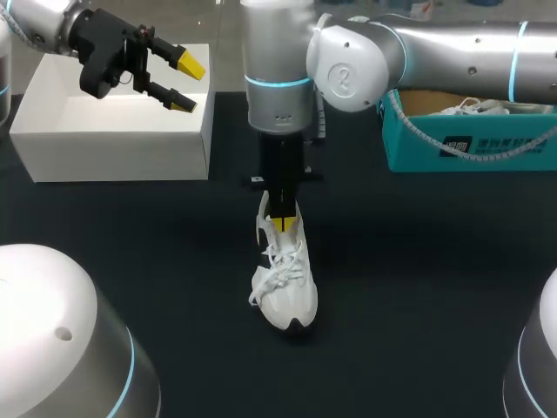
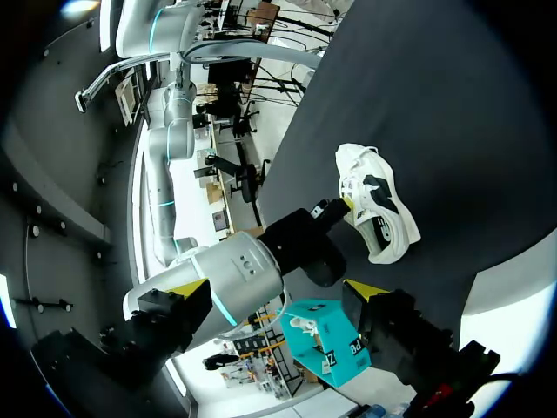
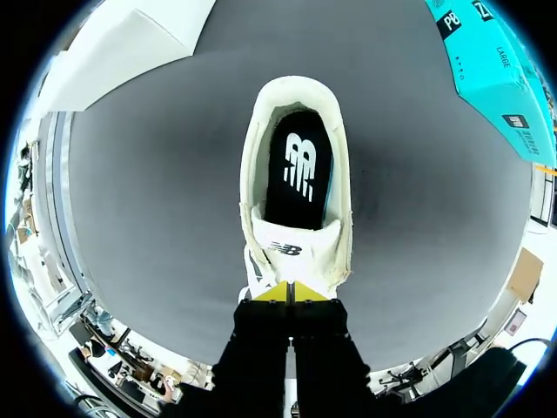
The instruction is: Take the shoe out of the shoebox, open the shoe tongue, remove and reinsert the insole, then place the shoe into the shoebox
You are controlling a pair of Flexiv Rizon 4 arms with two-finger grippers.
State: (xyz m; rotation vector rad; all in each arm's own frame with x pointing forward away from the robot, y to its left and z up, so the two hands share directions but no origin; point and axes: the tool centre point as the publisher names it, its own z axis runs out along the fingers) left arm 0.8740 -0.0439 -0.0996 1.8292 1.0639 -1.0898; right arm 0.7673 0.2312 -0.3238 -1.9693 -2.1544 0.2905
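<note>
The shoe [image 1: 285, 279] sat out on the counter [image 1: 418, 287], well apart from the teal shoebox [image 1: 452, 148]. The right pincer [image 1: 280, 224] looked pinched shut on the tongue [image 3: 291, 252], I'd guess to peel it back and get at the insole [image 3: 300, 170]. The left pincer [image 1: 181, 83] hung wide open over the white box [image 1: 104, 131], probably just out of the way.

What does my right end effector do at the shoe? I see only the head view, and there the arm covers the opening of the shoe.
Observer: In the right wrist view, the right end effector has its two yellow tips together, lower down the tongue, on the lace side of its logo. I cannot tell whether they pinch it.
Operator: And what lies inside?
Observer: A black insole lies flat inside the white sneaker, and the opening above it is uncovered.
</note>
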